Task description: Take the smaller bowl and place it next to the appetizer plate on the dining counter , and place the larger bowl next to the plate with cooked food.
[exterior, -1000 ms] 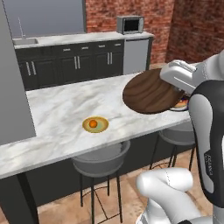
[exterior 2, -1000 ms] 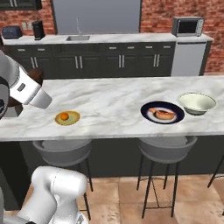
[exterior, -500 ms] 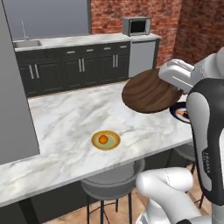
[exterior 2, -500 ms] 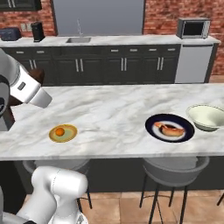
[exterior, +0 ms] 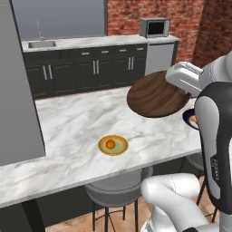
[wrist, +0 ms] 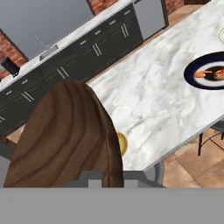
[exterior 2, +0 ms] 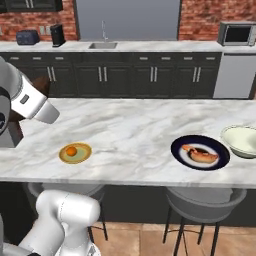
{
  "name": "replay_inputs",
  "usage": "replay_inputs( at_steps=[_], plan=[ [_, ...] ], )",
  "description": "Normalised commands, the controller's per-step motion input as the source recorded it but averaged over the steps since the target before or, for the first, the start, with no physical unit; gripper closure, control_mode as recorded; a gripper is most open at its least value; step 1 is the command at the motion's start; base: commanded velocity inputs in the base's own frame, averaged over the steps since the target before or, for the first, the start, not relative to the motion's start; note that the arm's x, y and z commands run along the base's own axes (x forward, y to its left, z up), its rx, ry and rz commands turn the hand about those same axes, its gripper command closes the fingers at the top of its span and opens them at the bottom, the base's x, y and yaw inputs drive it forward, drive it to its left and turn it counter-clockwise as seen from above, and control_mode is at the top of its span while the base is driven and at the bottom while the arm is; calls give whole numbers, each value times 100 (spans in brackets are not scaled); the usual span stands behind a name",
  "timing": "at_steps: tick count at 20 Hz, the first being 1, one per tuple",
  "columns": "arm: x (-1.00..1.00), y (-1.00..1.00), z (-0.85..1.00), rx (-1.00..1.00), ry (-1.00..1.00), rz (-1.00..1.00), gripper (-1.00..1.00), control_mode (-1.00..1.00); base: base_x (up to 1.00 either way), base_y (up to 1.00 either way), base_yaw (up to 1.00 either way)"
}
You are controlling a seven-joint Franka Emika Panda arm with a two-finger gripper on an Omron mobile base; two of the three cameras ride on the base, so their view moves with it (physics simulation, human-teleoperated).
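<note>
Brown, grained wood is the smaller bowl (exterior: pixel 156 94), carried in the air above the dining counter (exterior: pixel 77 127) at the end of the white arm. From the left base camera it shows as a wide ellipse, its long axis running left to right and its broad face tipped toward the camera, so the bowl stands tilted rather than level. In the hand camera the smaller bowl (wrist: pixel 65 135) looms close, its grain sweeping in long arcs. The gripper's fingers are hidden behind the wood, so I cannot tell how wide they stand, though the bowl hangs from the hand and touches nothing else.

Below and to the left of the bowl, the appetizer plate (exterior: pixel 113 145) lies flat near the counter's front edge, an orange ball at its centre; its rim also peeks out past the bowl's edge in the hand camera. Well apart along the marble, the plate with cooked food (exterior 2: pixel 200 152) lies near the same front edge, and the larger bowl (exterior 2: pixel 242 141) stands upright just beside it, on the side away from the appetizer plate
</note>
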Motion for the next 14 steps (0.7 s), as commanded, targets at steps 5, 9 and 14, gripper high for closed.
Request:
replay_inputs(
  at_steps=[5,9,14],
  plan=[
    [0,0,0,0,0,0,100,100,29,-9,21],
    [0,0,0,0,0,0,100,100,9,-8,14],
    [0,-34,-15,0,0,-1,100,-100,0,-16,0]
  ],
)
